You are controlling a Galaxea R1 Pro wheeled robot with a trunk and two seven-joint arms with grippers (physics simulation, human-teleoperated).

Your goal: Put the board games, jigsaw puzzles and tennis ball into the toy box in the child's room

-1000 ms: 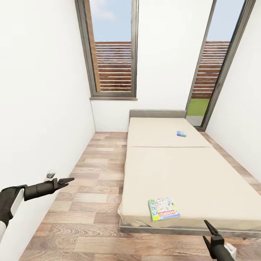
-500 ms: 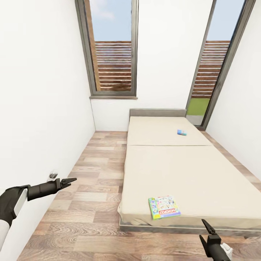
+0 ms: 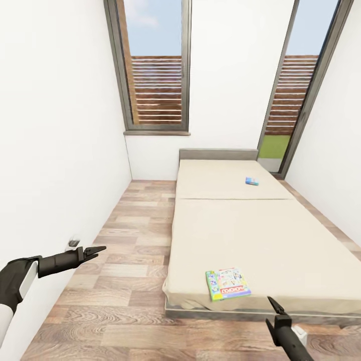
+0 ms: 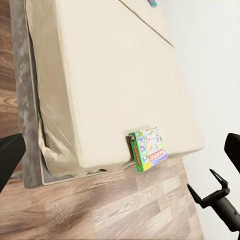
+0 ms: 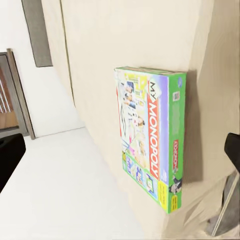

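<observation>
Two board games lie on the bed (image 3: 260,235), well apart. The large game (image 3: 228,284), green-edged, lies flat on the near end of the mattress, close to its near edge and nearer the bed's left side. The small blue game (image 3: 251,181) lies on the far part of the mattress, towards the right and short of the grey headboard (image 3: 218,154).

Over the wood floor (image 3: 125,260) at the left, near the white wall, the left gripper (image 3: 95,249) hangs with its fingers spread apart. The right gripper (image 3: 277,310) is at the near right, just in front of the bed's near edge and to the right of the large game, fingers spread and holding nothing.

Beyond the bed stand two tall dark-framed windows (image 3: 155,65).
</observation>
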